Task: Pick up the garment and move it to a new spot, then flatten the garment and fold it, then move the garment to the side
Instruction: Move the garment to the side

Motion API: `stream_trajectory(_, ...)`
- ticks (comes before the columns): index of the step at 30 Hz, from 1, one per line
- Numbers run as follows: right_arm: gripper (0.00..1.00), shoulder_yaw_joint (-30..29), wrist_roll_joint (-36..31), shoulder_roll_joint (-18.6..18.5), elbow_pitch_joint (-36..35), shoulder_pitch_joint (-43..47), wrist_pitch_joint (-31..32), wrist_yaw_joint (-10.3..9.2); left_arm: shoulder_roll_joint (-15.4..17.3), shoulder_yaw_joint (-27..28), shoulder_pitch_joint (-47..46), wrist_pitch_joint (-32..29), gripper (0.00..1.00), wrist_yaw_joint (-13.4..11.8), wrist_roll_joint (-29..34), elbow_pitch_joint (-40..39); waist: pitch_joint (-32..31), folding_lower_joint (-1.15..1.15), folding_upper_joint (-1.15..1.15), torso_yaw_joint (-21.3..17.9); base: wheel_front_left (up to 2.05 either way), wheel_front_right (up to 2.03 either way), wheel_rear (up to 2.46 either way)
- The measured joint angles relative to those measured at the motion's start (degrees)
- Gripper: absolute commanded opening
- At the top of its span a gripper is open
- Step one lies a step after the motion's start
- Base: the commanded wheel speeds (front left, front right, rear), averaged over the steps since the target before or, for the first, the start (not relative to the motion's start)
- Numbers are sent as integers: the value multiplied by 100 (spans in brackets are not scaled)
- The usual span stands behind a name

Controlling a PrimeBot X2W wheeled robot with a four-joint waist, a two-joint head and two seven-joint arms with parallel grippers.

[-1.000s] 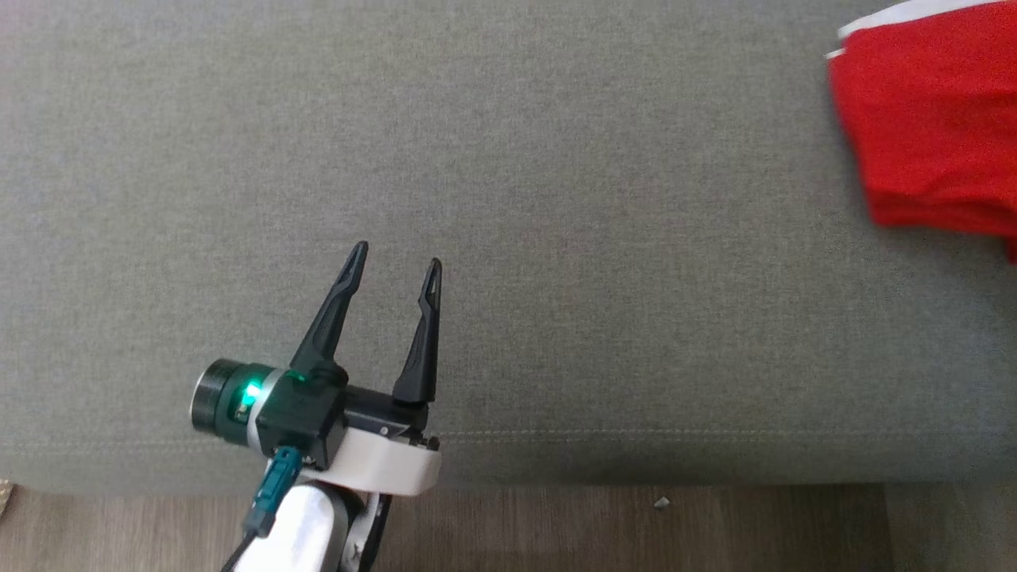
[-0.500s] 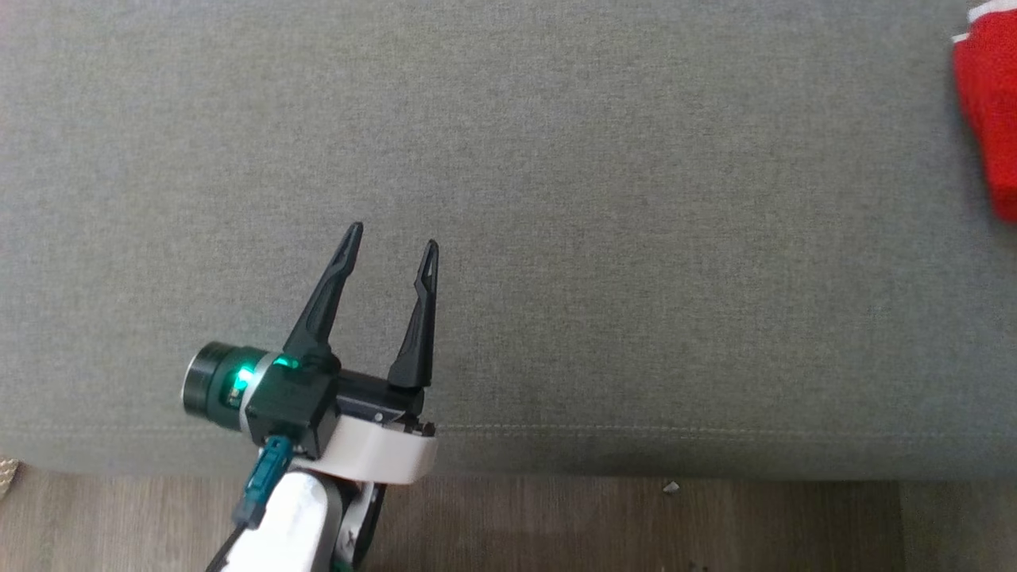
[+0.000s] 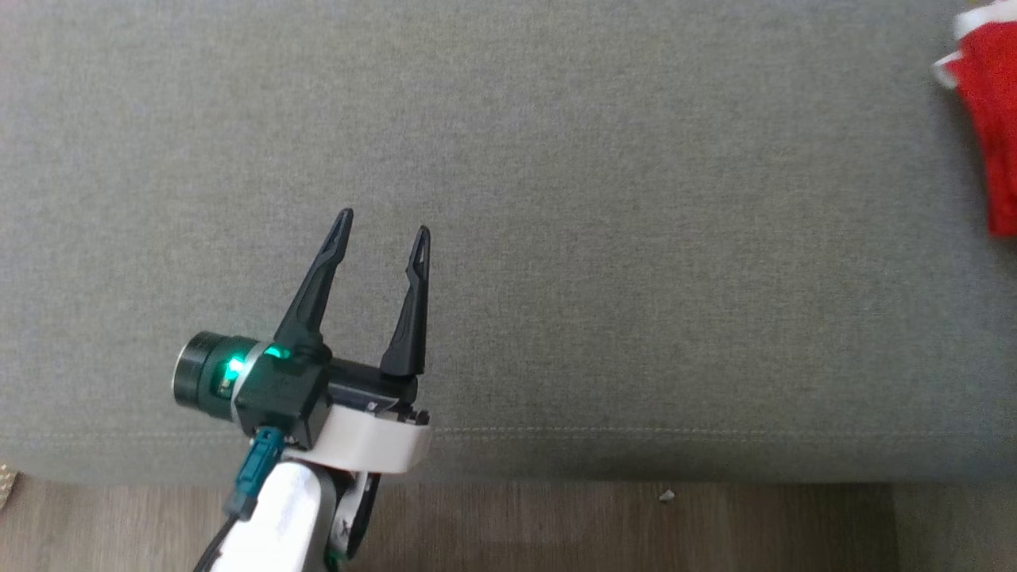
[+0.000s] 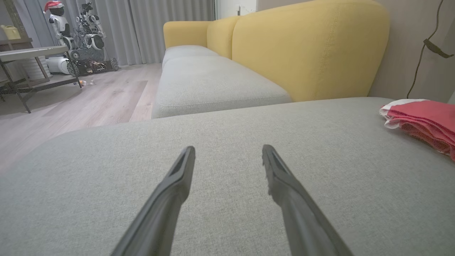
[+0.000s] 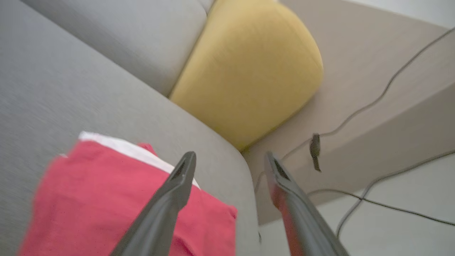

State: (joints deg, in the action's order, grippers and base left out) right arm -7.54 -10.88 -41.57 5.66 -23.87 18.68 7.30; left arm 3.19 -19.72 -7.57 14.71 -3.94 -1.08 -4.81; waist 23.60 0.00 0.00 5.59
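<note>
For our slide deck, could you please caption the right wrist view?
Open right gripper above the folded red garment at the edge of the grey cushion, yellow backrest beyond.

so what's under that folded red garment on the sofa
The folded red fabric garment with white trim lies on the flat grey woven sofa cushion, near its corner. The patch beneath it is covered, so anything tucked there cannot be seen.
</note>
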Motion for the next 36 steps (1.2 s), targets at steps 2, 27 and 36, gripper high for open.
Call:
stream_trajectory(2,100,43,15,410,-73,3,-487,0,2,11,8,0,100,-1,0,14,-83,0,0,-19,0,0,0)
stream_trajectory(27,100,1452,1939,3671,679,2319,-3327,0,-18,782,1427,0,100,119,-738,8,-2072,0,0,-99,0,0,0)
stream_trajectory(36,100,1541,1731,3797,834,2718,-3327,0,-15,862,1919,0,100,248,-561,152,-2536,-1,0,-174,0,0,0)
